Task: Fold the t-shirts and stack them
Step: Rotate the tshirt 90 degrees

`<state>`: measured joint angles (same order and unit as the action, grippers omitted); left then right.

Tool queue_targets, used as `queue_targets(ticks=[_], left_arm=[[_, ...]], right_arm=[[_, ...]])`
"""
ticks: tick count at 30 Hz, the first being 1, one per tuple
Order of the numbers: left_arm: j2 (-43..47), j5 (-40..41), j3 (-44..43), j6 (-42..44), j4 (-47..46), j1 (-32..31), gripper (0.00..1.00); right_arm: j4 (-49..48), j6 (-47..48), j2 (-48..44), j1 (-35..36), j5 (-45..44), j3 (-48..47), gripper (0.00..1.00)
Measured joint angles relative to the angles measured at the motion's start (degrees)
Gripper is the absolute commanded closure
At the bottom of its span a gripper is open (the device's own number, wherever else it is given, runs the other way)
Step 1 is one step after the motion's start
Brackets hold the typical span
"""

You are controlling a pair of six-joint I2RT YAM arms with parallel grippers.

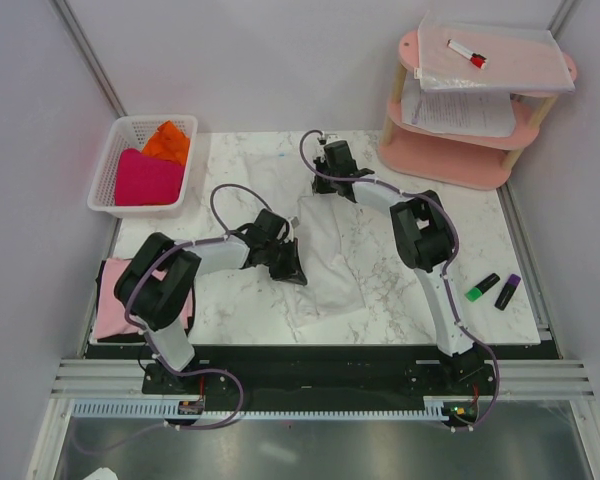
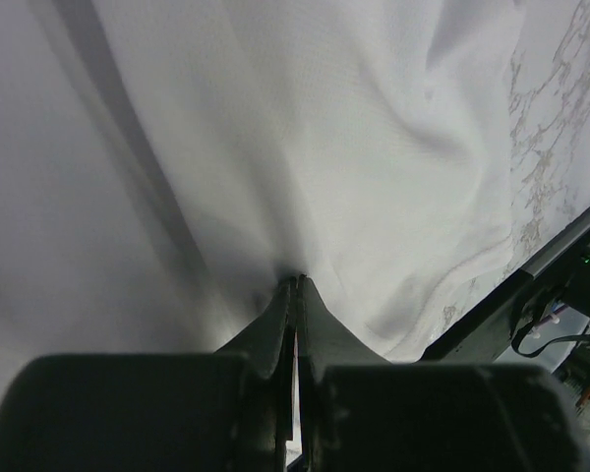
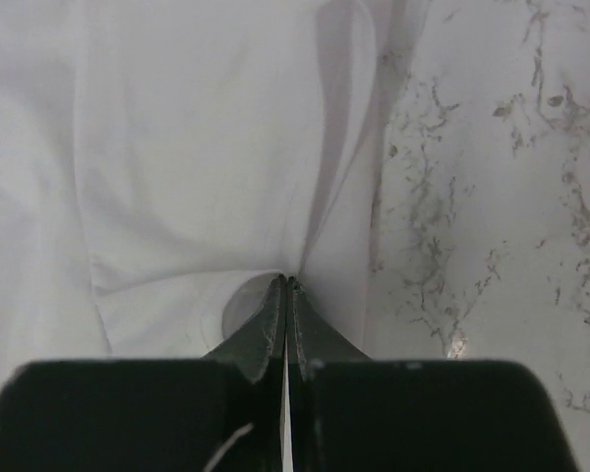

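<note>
One white t-shirt (image 1: 330, 268), long axis far-to-near, slight diag.

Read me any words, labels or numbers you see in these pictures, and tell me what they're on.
Nothing can be read.
Paper sheet on the pink shelf: printed lines, too small to read.
Green marker, purple marker and red-capped marker: any labels too small.
White t-shirt: no print shows.
</note>
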<state>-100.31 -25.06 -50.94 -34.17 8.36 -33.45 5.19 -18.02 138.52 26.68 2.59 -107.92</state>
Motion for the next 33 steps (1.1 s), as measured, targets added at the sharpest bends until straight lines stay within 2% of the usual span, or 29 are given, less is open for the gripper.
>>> queue_targets(ticks=[11,19,26,32,33], left_arm=[[2.4,4.4,-1.0,3.6,8.7,2.5,0.98],[9.7,3.9,-0.9,7.6,10.8,3.6,0.98],[20.1,5.0,-0.1,8.0,9.6,3.6,0.98],[18.3,7.8,0.3,7.9,11.8,3.7,0.98],[17.5,8.4,0.5,7.9,12.0,3.7,0.98]], right_arm=[[2.8,-3.7,1.0,-6.6,-1.4,-1.3,1.00],[-0.5,-4.6,0.2,-8.7,-0.3,1.3,1.00],[-2.2,-4.8,-11.0,-7.7,2.5,15.7,1.00],[-0.7,-4.1,-24.8,-1.9,3.8,23.6,1.00],[-0.4,-4.0,-26.1,-0.6,4.3,24.0,0.98]])
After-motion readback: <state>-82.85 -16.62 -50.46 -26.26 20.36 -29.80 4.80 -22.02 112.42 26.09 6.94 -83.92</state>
